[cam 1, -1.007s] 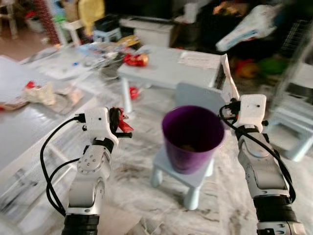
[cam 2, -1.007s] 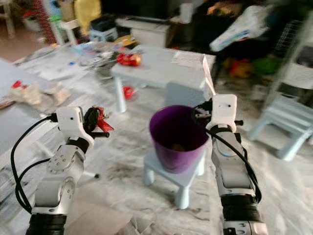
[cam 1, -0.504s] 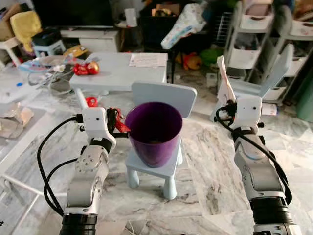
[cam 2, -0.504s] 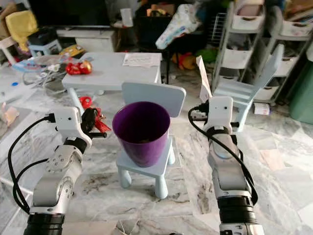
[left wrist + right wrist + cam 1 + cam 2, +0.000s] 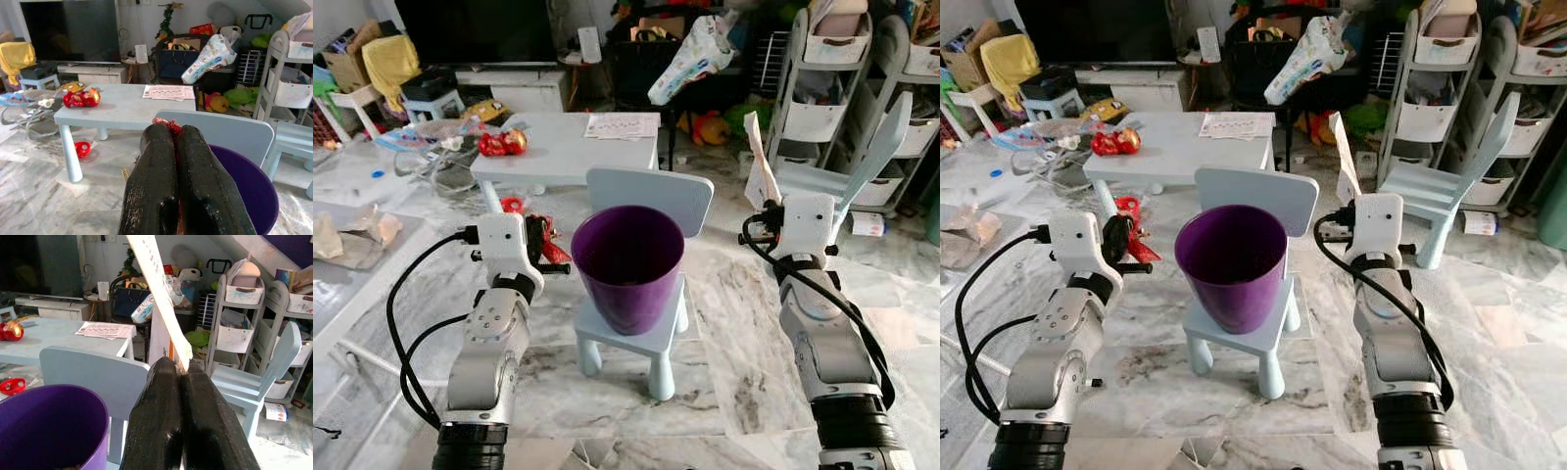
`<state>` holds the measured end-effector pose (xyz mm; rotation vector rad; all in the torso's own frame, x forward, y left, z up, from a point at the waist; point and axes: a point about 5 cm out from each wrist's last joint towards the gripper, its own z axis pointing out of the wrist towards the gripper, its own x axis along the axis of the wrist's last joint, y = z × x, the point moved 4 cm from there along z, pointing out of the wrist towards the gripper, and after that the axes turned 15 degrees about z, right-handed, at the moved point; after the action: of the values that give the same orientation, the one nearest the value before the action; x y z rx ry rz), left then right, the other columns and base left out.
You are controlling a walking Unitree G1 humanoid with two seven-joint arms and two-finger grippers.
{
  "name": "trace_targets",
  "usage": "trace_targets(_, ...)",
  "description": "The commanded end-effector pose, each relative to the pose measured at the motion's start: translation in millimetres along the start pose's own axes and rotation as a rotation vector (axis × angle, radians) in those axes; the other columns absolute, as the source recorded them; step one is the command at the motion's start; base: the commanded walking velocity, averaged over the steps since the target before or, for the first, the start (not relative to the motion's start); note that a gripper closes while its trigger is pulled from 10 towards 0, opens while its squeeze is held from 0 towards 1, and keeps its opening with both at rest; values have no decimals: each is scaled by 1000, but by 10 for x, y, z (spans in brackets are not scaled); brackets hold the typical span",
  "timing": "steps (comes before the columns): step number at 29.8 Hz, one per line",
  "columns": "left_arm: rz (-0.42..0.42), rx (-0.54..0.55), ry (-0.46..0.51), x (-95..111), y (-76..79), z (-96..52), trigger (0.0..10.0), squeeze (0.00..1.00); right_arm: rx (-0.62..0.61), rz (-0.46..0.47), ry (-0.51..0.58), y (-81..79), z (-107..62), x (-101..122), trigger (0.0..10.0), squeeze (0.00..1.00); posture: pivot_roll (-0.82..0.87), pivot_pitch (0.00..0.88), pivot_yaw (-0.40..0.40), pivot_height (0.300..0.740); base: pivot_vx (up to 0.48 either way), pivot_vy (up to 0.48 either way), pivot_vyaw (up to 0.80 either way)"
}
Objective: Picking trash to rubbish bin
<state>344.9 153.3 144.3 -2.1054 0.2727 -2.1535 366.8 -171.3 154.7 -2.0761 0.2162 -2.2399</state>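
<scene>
Left gripper (image 5: 551, 249) pinches red wrapper (image 5: 546, 245), right gripper (image 5: 754, 231) pinches paper strip (image 5: 758, 157); purple bin (image 5: 627, 264) sits between them. I'd swing each over the rim before releasing.

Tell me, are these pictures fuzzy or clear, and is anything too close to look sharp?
Left eye view: sharp and evenly lit, the round purple plastic bin on the pale blue child's chair crisp. Left wrist view: the left gripper looms large and soft-edged, the red wrapper scrap tiny between its fingers. Right wrist view: the right gripper likewise, the white paper strip brightly lit.
</scene>
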Motion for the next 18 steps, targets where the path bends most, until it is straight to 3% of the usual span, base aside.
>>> trace_targets(1,8,0,1,29,-3,38,10000,0,10,1,19,-22,14,54,10000,0,0,41,58,740,364,0,0)
trace_targets(18,16,1,-8,7,-5,49,10000,0,15,-15,20,-7,14,52,10000,0,-3,38,60,740,396,0,0)
